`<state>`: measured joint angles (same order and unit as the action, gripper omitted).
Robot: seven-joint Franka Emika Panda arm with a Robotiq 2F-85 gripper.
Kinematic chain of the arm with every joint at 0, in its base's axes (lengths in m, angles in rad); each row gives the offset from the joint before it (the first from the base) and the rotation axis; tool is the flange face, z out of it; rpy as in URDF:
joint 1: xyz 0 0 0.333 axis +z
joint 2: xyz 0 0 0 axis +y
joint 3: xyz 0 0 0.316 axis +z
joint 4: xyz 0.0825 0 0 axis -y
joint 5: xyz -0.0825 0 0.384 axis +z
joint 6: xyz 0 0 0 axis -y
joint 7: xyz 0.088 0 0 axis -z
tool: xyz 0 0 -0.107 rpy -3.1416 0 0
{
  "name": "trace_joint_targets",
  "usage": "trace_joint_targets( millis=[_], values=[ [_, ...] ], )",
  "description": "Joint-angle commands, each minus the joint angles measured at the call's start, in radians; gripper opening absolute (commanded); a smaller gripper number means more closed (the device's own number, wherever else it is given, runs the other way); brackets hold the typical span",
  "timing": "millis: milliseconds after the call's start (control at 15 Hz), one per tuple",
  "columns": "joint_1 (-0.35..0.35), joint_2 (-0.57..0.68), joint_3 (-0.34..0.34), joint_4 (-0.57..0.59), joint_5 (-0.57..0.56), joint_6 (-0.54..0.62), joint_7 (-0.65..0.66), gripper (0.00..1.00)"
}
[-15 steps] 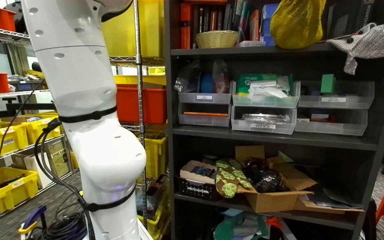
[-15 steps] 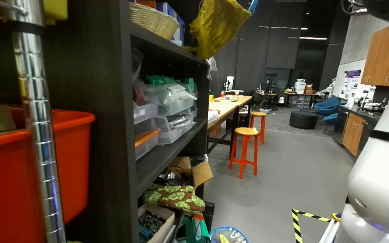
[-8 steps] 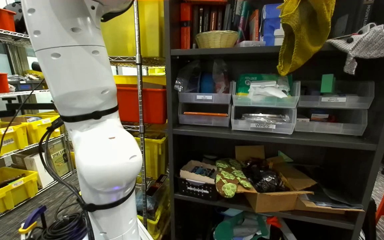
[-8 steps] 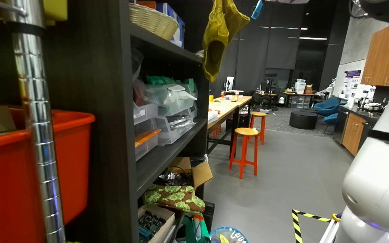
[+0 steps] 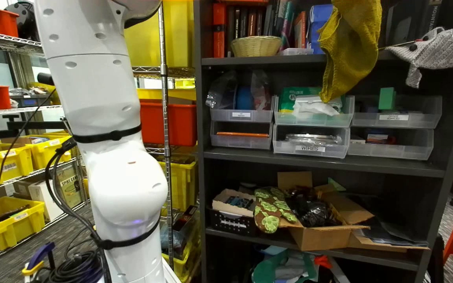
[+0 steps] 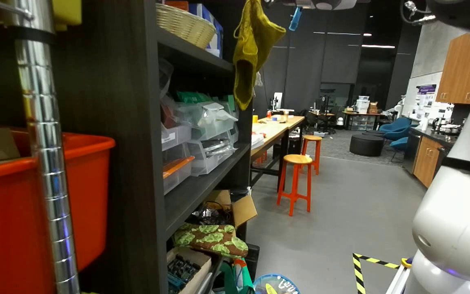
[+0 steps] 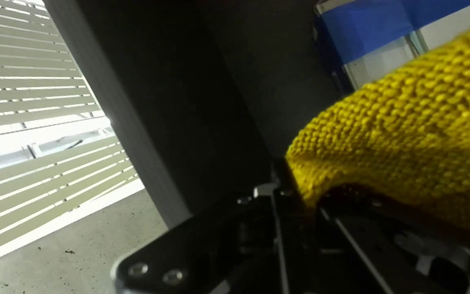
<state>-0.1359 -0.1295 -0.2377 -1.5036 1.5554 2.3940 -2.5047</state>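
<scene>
The gripper [image 7: 294,196] had its fingers pinched tight together, with the edge of a mustard knit piece [image 7: 406,134] caught between them in the wrist view, a blue-and-white box [image 7: 365,32] sitting behind. The rest of the knit just dangled: in both exterior views it drooped past an upper board [image 5: 246,61] of the dark bookshelf [image 5: 321,158], kinda tilted. In an exterior view its bottom tip overlapped a clear bin [image 5: 313,120] with a green package [image 5: 289,98] inside, though whether they touched was impossible to tell. A pale grey crocheted animal [image 5: 427,55] flopped over the same board just beside it, a thin strand [image 5: 397,45] showing between the two. Same level also had a wicker basket [image 5: 256,46], and way lower down a brown-and-green padded thing [image 5: 271,210] lay against a cardboard box [image 5: 325,237].
</scene>
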Motion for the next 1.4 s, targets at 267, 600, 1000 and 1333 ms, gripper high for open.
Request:
trace_joint_targets(
  millis=[267,600,1000,1333],
  values=[
    [0.016,0.033,0.082,0.018,-0.098,0.114,0.016,0.01],
    [0.036,0.08,0.122,0.031,-0.111,0.241,-0.006,0.01],
    [0.052,0.135,0.144,0.024,-0.179,0.345,0.013,0.01],
    [0.053,0.166,0.145,0.016,-0.288,0.353,0.057,0.01]
  ],
)
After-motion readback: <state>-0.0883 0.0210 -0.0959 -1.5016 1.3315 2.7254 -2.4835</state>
